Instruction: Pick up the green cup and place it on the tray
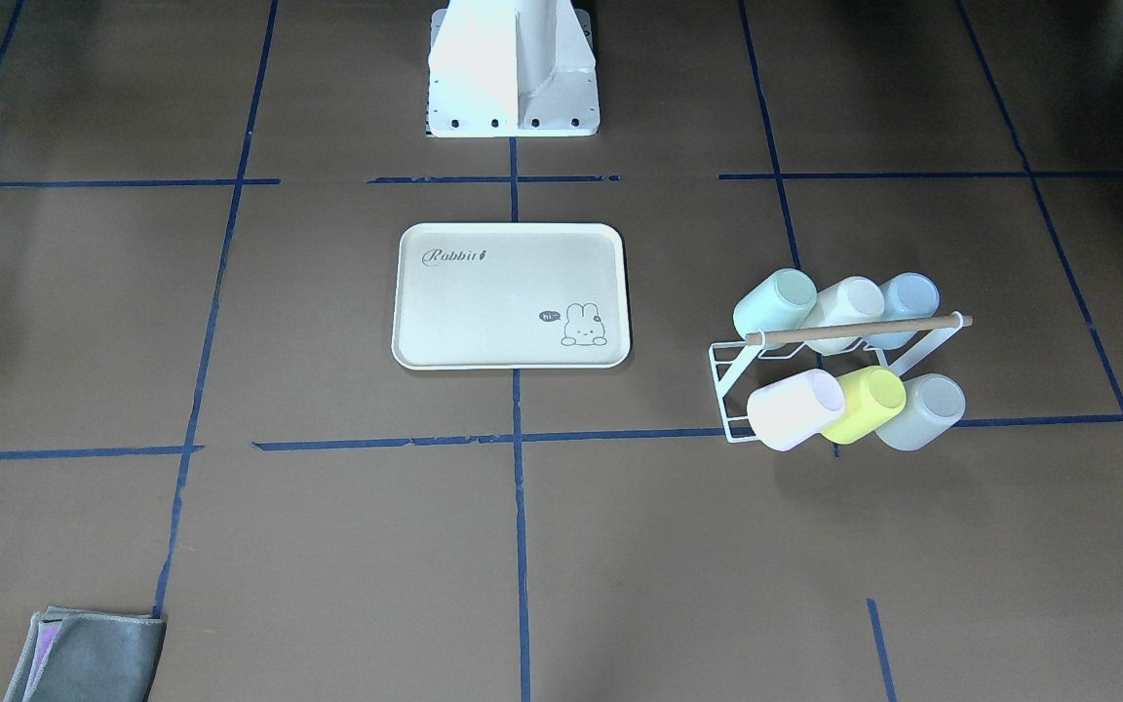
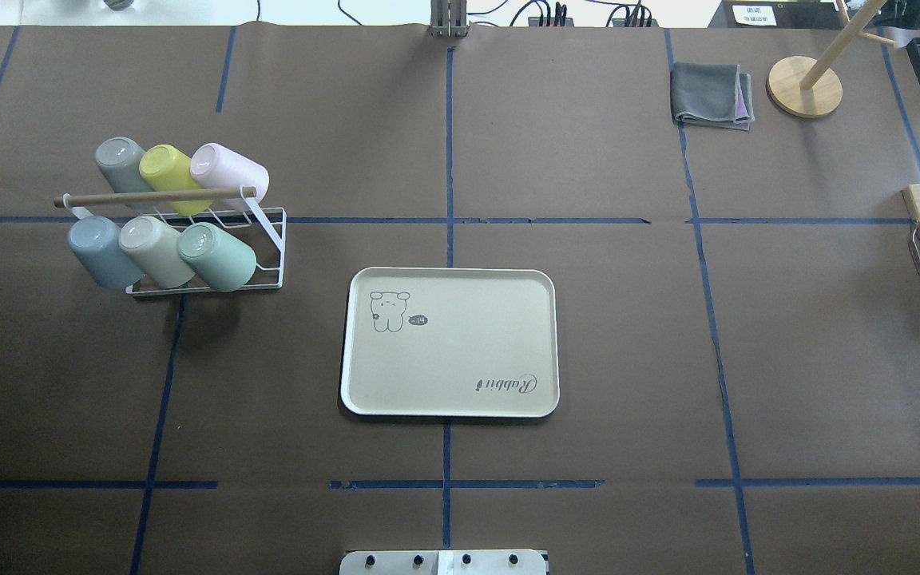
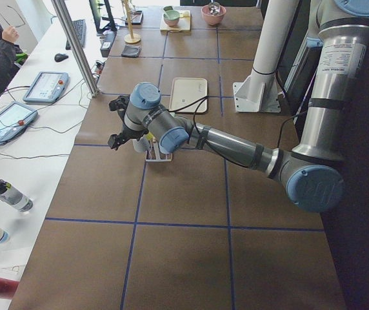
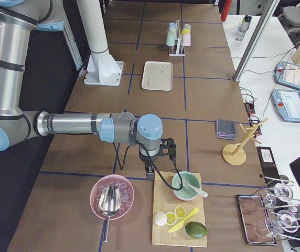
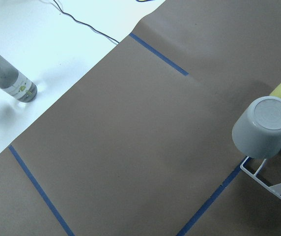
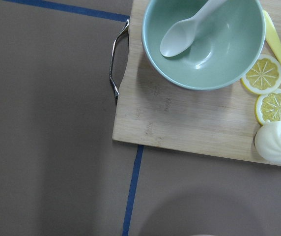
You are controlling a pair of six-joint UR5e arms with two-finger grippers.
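The green cup (image 2: 216, 255) is a pale mint tumbler lying on its side in the near row of a white wire rack (image 2: 268, 239), at that row's right end. From the front-facing view the green cup (image 1: 776, 300) is at the rack's back left. The cream tray (image 2: 450, 342) with "Rabbit" lettering lies bare at the table's middle. My left gripper (image 3: 116, 123) hovers beyond the rack toward the table's left end, and it is open. My right gripper (image 4: 158, 157) hangs far off by a wooden board (image 4: 179, 215), also open.
The rack also holds a grey cup (image 5: 263, 125), a lime cup (image 2: 166, 169), a pink, a cream and a blue-grey one. A folded grey cloth (image 2: 711, 96) and a wooden stand (image 2: 805, 84) sit at the far right. The board carries a green bowl (image 6: 202, 42), a spoon and lemon slices.
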